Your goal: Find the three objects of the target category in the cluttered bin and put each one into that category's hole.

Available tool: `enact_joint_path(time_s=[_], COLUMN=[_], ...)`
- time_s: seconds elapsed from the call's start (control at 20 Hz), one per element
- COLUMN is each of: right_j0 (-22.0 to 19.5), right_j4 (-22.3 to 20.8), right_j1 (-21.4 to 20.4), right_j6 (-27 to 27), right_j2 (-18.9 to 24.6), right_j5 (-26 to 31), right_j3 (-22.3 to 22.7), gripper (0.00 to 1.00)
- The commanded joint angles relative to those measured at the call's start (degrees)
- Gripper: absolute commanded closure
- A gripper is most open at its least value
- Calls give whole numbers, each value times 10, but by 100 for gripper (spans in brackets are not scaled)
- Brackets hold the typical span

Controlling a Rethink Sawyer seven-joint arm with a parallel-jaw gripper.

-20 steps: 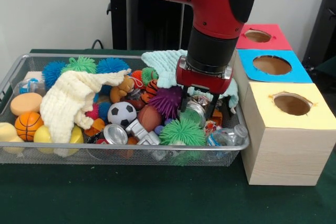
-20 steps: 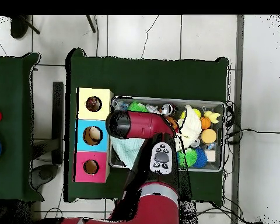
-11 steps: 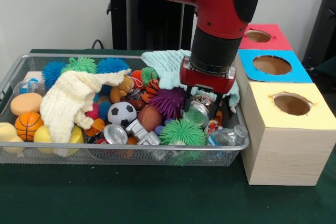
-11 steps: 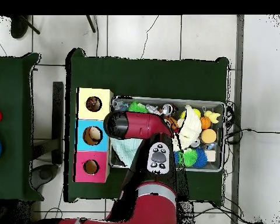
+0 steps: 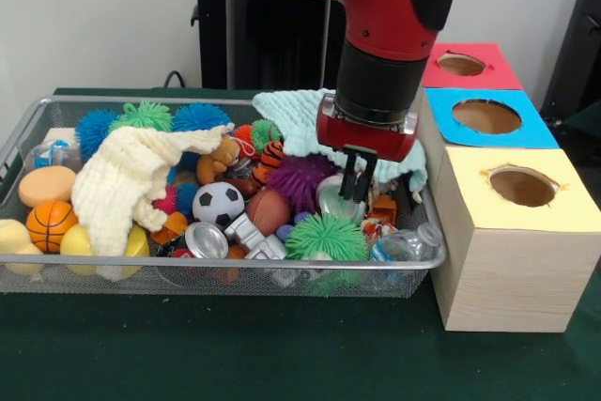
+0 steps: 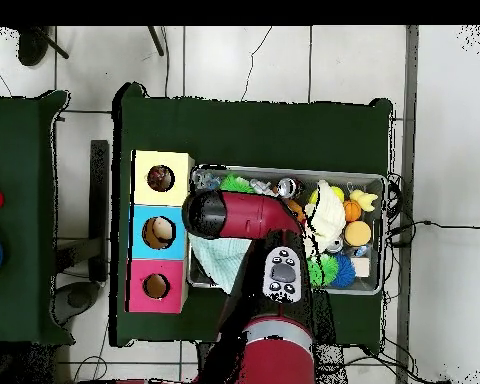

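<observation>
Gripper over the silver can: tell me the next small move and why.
Probably a short straight lift. The gripper has its fingers closed on the silver can, which sits low among the purple spiky ball and green spiky ball; rising first should clear them before heading to the boxes.

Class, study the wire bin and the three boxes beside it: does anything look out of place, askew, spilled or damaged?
Nothing is spilled or broken. The wire bin is a deliberate jumble. Two things are askew: a cream cloth draped over the toys, and a plastic bottle lying on its side against the bin's front corner.
</observation>
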Motion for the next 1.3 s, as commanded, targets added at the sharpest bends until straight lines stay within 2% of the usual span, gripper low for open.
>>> enact_joint_path(time_s=[0.05,0.65,0.85,1.3], right_j0=[-41,-74,-70,-21], right_j4=[-39,-52,-59,-45], right_j1=[-8,-39,-19,24], right_j6=[-33,-41,-27,41], right_j2=[60,82,84,68], right_j5=[47,70,56,40], right_j3=[63,77,63,18], gripper=[100,100,100,100])
